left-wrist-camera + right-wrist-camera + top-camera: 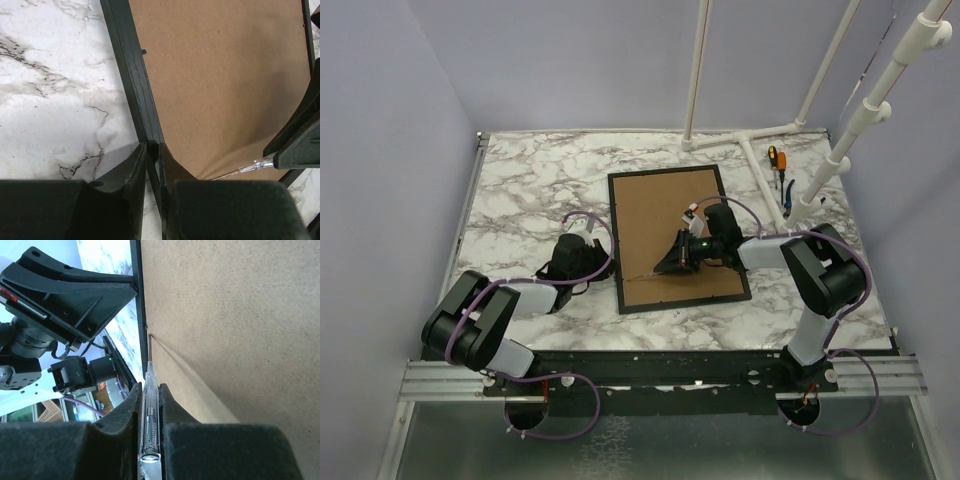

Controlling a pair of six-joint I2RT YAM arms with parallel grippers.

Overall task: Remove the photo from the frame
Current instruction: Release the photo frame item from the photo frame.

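The frame [617, 240] lies face down on the marble table with its brown fibreboard back [660, 215] up. The photo is hidden beneath that back. My left gripper [152, 150] straddles the frame's left black border [132, 65] near the front corner, one finger outside and one over the back [225, 75], shut on the border. My right gripper [149, 390] hovers over the back, shut on a clear-handled screwdriver [150, 405]. The screwdriver's metal tip reaches the inner edge of the left border [136, 280]. The same screwdriver [250, 166] shows in the left wrist view.
A white pipe stand [750, 140] rises at the back right. An orange-handled tool [780, 165] and a blue-handled one [788, 195] lie beside it. Grey walls close in the table's left, back and right sides. The left arm [65, 295] sits close to the screwdriver tip.
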